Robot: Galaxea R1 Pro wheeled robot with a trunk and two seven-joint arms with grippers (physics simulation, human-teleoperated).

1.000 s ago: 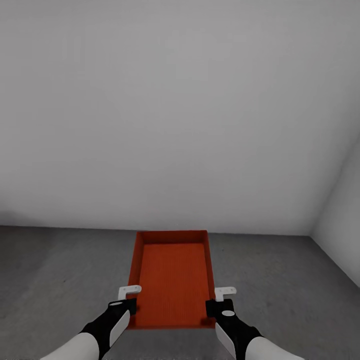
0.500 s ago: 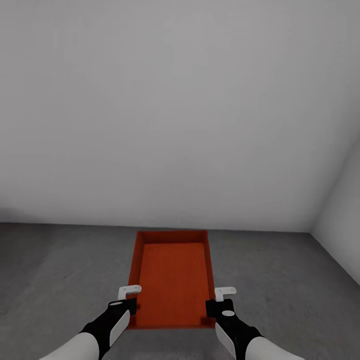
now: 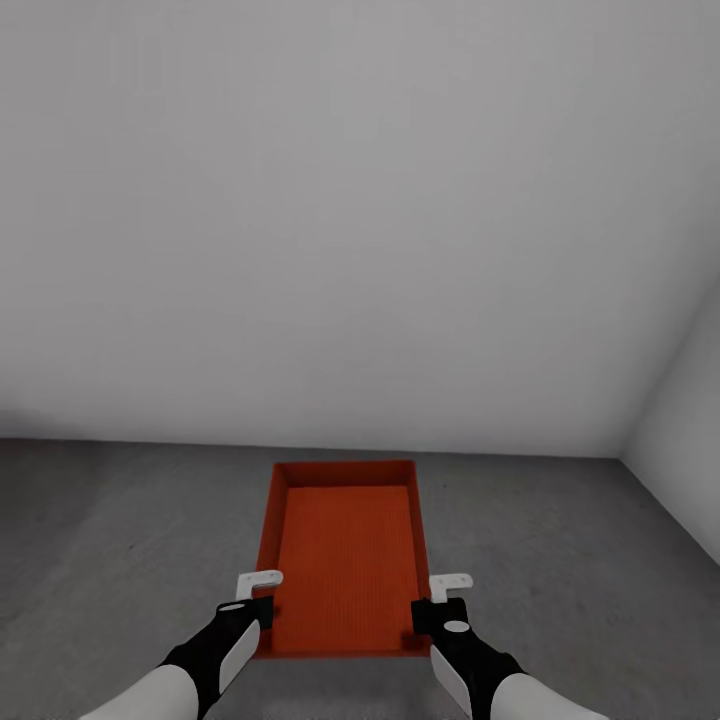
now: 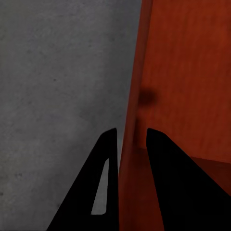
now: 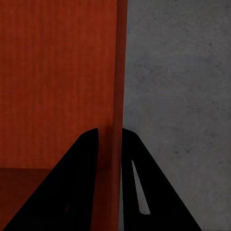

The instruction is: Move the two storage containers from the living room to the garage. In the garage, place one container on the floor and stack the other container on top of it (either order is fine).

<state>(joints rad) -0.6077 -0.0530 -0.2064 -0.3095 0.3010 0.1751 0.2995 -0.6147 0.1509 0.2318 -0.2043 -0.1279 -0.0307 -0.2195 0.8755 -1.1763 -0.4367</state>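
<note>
Left gripper (image 3: 266, 606): clamped on the container's (image 3: 346, 560) left wall. Right gripper (image 3: 426, 612): clamped on its right wall. Container: held level between both, above the floor (image 3: 120, 540). Wall (image 3: 340, 220): floor line sits slightly higher than a second ago; container unmoved in view. Judgement: carry continues in the garage, set-down pending.

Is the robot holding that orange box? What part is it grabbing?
Yes. Both grippers hold the storage container by its long side walls, near its closer end: the left gripper pinches one wall, the right gripper the other.
</note>
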